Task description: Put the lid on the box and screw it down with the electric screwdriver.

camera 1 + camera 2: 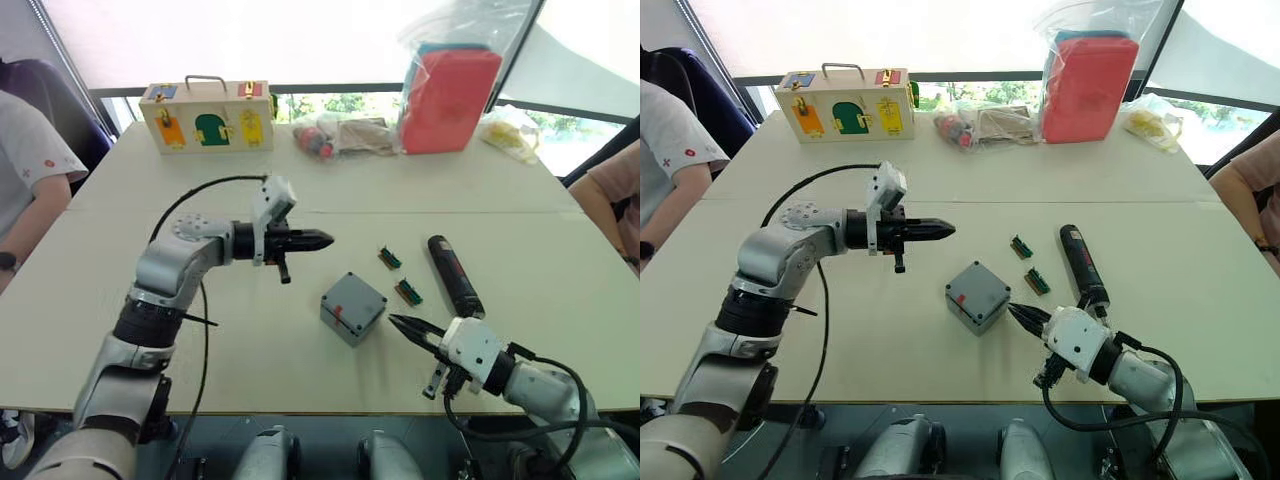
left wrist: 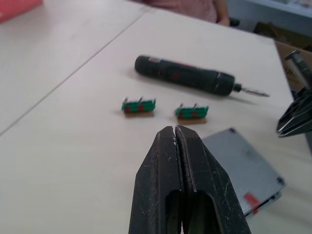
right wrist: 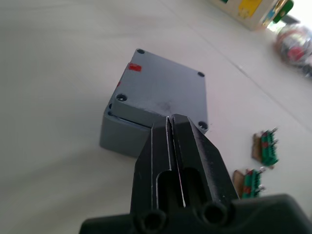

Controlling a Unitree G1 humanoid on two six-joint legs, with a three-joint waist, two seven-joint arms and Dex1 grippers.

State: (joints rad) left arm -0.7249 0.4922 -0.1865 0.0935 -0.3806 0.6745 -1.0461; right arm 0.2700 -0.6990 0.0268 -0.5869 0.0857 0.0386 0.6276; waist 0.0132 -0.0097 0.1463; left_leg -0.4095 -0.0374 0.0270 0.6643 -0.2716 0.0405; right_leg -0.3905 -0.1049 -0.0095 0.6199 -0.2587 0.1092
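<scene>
Fingers of the right gripper (image 1: 403, 324) are pressed together and empty, low over the table (image 1: 240, 350) just beside the box (image 3: 122, 127); the lid (image 3: 165, 95) lies on it slightly askew, hiding the inside. Beyond lie two small green-and-brown strips (image 1: 398, 275) and the electric screwdriver (image 1: 454, 274), its bit end behind the right gripper. Left gripper (image 1: 322, 239), also closed and empty, hovers left of the box, and far back stand a wooden latch box (image 1: 207, 115), a red case in a bag (image 1: 449, 98) and other bagged items, contents unclear.

Near the electric screwdriver (image 1: 455, 276): two green strips (image 1: 399, 275) lie between it and the box (image 1: 352, 308).
Beyond: bare table (image 1: 520, 230).
</scene>
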